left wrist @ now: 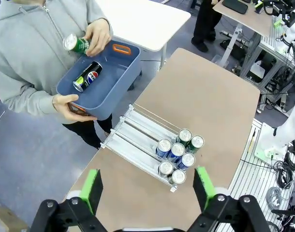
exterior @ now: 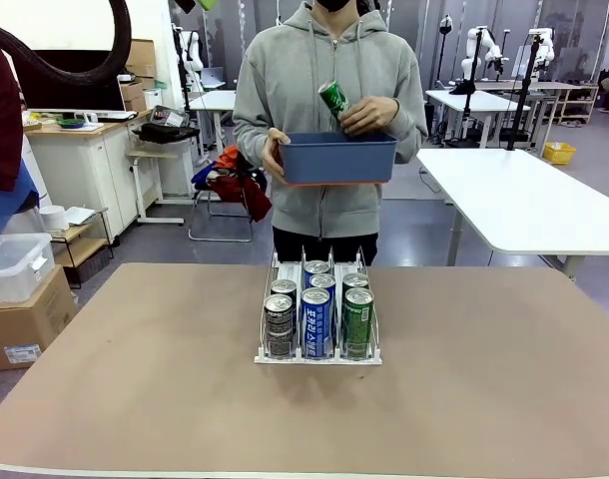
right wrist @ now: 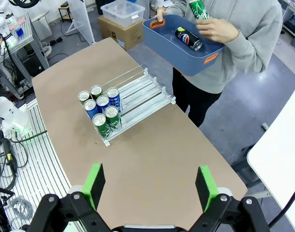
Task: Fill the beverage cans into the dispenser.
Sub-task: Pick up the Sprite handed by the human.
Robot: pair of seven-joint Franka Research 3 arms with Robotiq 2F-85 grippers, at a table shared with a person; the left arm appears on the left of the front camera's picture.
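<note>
The dispenser [exterior: 317, 358] stands at the middle of the table's far edge with several beverage cans [exterior: 315, 321] upright at its front: dark ones in the left lane, blue in the middle, green on the right. Behind the table's far edge a person holds a blue bin [exterior: 336, 160] in one hand and lifts a green can [exterior: 334, 100] from it with the other. From above, the dispenser [left wrist: 135, 137] shows bare lanes behind its cans [left wrist: 179, 154], and a dark can [left wrist: 87, 76] lies in the bin [left wrist: 119, 72]. My left gripper [left wrist: 147, 188] hangs open high above the table. My right gripper [right wrist: 150, 186] is open too, high above the table, short of the dispenser [right wrist: 142, 94].
The brown table [exterior: 135, 399] has free room to the left, right and front of the dispenser, whose back end reaches the far edge. A white table [exterior: 524, 200] stands at the back right. On the floor at the left sit a cardboard box [exterior: 25, 324] and a clear plastic box [exterior: 15, 264].
</note>
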